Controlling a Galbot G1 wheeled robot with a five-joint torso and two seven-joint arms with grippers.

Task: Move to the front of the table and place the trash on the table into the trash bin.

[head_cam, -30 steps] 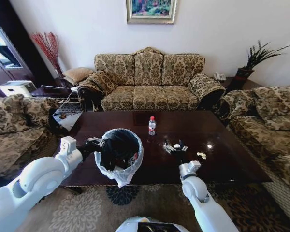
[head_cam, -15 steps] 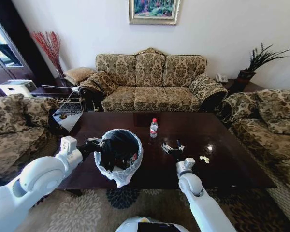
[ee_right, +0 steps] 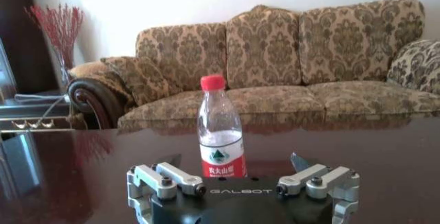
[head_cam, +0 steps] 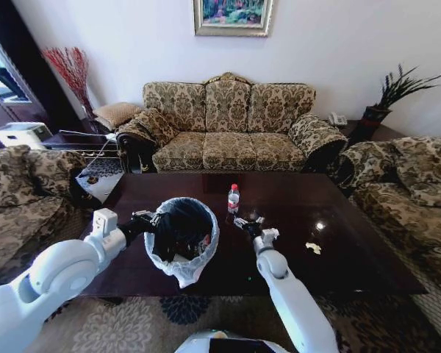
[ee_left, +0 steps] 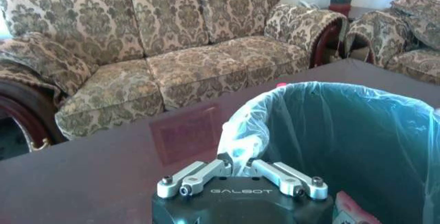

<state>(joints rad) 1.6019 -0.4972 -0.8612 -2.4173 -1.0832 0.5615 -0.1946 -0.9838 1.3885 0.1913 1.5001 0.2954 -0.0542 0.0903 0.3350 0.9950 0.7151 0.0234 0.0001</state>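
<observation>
table (head_cam: 353,213) dark reddish-brown | bottle (ee_right: 221,127) clear, red cap | sofa (head_cam: 228,125) damask

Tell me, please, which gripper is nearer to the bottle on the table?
Right. The right gripper sits just in front of the bottle, jaws open toward it. The left gripper is farther off, shut on the bin rim.

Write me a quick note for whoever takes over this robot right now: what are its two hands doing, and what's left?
Left gripper: jaws shut on the bin's bag rim, bin held over the table.
Right gripper: jaws open, low over the table, facing the upright bottle, not touching.
Done: some trash already in the bin.
Left: bottle, a crumpled white paper by the right wrist, plus a yellowish scrap to the right on the table.
</observation>
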